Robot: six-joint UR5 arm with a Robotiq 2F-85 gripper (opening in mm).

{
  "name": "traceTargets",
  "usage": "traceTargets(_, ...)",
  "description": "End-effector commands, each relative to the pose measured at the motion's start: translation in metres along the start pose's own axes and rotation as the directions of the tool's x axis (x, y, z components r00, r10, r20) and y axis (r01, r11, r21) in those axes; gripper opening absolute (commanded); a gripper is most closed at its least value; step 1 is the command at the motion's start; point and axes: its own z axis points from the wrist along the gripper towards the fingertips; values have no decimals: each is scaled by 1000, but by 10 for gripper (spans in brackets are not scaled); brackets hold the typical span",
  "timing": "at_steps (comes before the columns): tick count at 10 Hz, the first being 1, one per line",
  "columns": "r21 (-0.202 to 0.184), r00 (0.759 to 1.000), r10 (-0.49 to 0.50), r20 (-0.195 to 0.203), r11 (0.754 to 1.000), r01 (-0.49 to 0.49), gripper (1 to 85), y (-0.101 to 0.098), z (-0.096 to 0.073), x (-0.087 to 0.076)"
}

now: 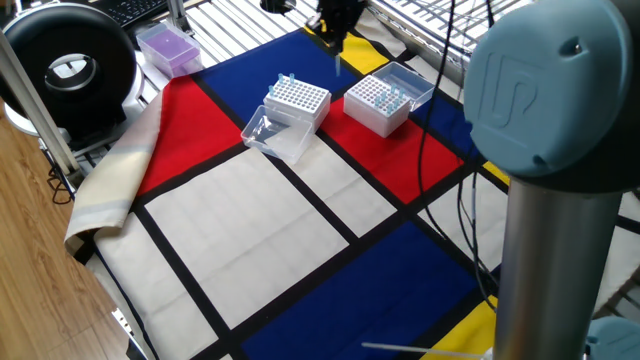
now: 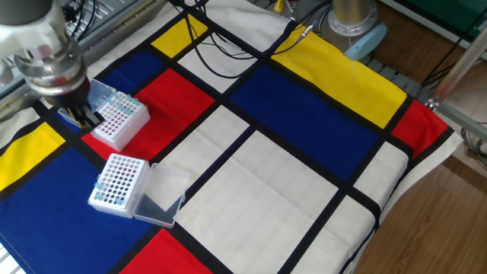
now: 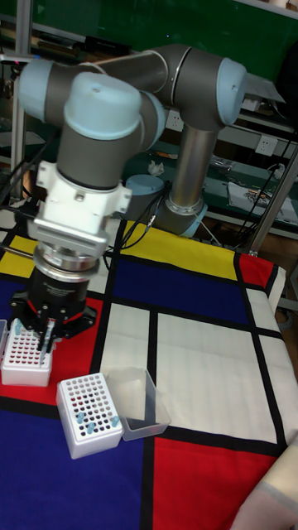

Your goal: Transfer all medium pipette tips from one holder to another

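Two white perforated holders stand on the checked cloth. One (image 1: 297, 101) (image 2: 118, 181) (image 3: 86, 411) has its clear lid (image 1: 270, 134) folded open and a few medium pipette tips (image 3: 88, 425) along one edge. The other holder (image 1: 383, 101) (image 2: 116, 119) (image 3: 24, 358) holds several pale-blue tips. My gripper (image 1: 336, 38) (image 2: 82, 118) (image 3: 45, 330) hangs just above the outer edge of this second holder. It is shut on a slender tip (image 1: 338, 62) that points down, clear of the holes.
A purple-lidded box (image 1: 167, 46) and a round black device (image 1: 68, 66) sit at the far left. Black cables (image 2: 228, 53) cross the cloth behind the holders. The arm's grey column (image 1: 555, 200) fills the right of one fixed view.
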Motion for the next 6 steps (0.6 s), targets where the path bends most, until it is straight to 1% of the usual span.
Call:
traceTargets(1,-13,999,-33,21,999,33,13,-26,13,2)
traceTargets(2,-4,999,-36,21,999,36,13,-31,15,3)
traceTargets(3,-4,999,-41,23,999,41,13,-33,17,4)
traceTargets(6,10,998,-54,22,998,54,13,-34,15,3)
